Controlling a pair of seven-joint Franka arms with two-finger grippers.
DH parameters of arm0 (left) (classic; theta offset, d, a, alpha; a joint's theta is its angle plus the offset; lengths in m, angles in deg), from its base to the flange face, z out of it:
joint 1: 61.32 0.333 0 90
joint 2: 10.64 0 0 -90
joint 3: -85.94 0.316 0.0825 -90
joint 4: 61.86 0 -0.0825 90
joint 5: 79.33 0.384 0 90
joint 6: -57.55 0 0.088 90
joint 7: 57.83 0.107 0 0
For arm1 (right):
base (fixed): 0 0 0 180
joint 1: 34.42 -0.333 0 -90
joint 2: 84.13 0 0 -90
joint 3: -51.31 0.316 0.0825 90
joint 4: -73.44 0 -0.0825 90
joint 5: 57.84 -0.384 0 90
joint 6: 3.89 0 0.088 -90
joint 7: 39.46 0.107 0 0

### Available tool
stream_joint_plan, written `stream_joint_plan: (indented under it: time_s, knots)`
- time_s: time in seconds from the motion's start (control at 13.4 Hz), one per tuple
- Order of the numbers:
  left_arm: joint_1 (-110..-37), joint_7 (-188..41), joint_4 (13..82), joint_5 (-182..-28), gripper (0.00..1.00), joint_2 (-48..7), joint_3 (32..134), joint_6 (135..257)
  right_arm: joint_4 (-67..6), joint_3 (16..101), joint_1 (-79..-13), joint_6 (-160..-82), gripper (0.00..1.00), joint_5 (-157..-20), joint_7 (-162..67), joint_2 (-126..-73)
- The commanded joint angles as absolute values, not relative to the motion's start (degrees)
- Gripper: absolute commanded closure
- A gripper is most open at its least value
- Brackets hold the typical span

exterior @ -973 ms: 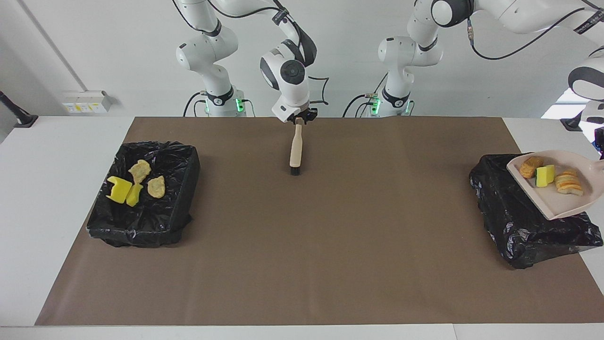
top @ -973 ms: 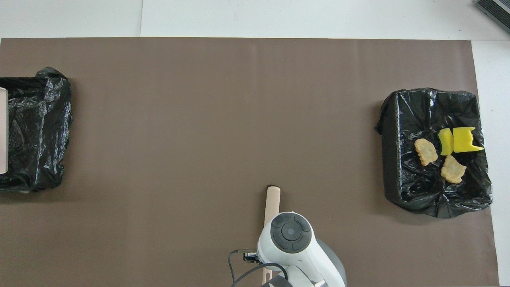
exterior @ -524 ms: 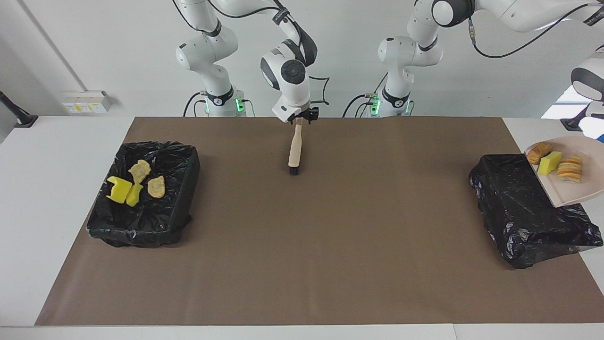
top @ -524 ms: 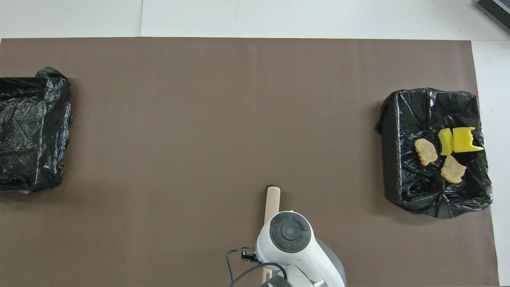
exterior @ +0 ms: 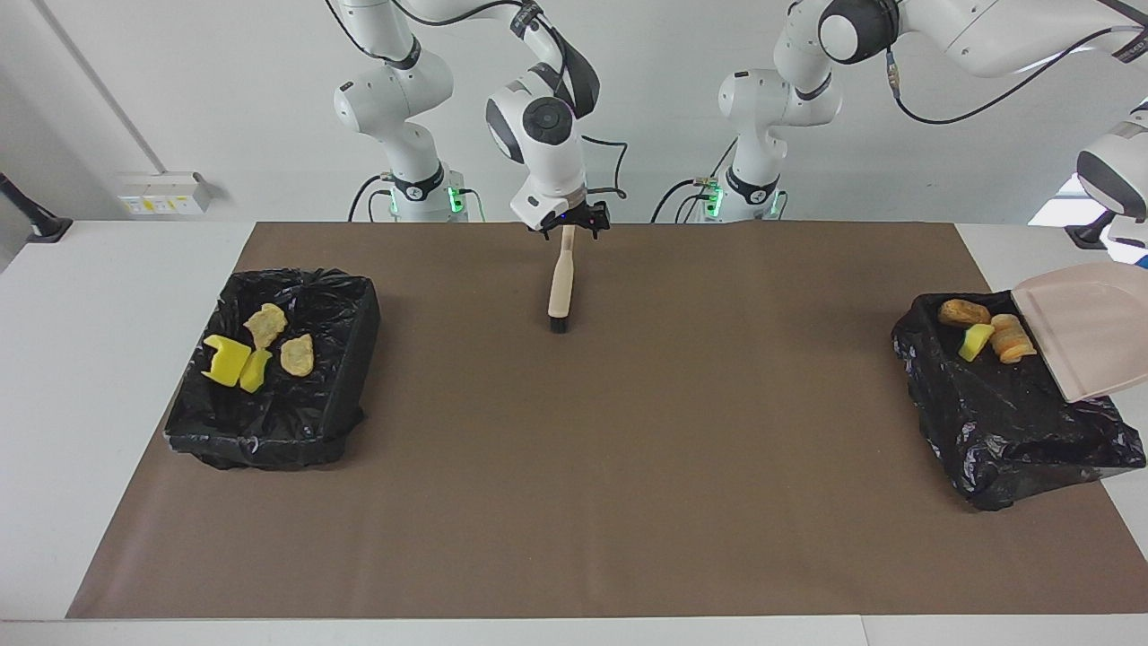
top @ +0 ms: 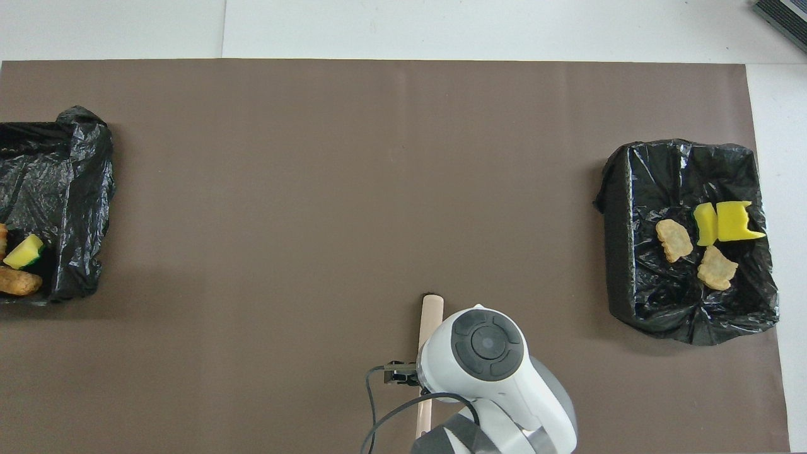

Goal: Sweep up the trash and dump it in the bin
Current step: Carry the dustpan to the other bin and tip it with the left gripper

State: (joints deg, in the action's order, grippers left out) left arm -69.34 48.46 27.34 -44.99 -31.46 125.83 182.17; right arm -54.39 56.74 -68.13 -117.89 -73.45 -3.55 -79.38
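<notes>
Dumping is judged nearly done: the tilted beige plastic dustpan (exterior: 1090, 336), clamped by the left claw beyond the frame's edge, hangs over the black-lined bin (exterior: 1004, 431), with three yellow and tan trash pieces (exterior: 976, 341) inside. The right claw (exterior: 567, 230) stands apart over the wooden-handled brush (exterior: 560, 283). Next, the dustpan should be levelled and set on the counter.

Left pincer out of frame; dustpan (exterior: 1090, 336) edge-cropped
</notes>
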Motion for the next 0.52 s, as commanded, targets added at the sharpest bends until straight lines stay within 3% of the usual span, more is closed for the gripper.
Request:
stream_joint_plan:
  time_s: [0.0,0.22,0.45]
  knots:
    - [-69.4,48.0,23.0,-44.5,1.00,-31.7,126.4,177.9,-52.3,57.0,-63.8,-111.3,0.00,-69.2,-4.8,-76.7]
    - [-70.1,47.6,23.3,-51.4,1.00,-28.5,126.0,176.2,-49.5,57.0,-57.2,-104.1,0.00,-65.0,-10.1,-73.8]
    - [-70.2,47.5,23.0,-61.2,1.00,-28.0,122.4,172.2,-48.9,56.9,-51.1,-102.9,0.00,-63.3,-15.2,-70.8]
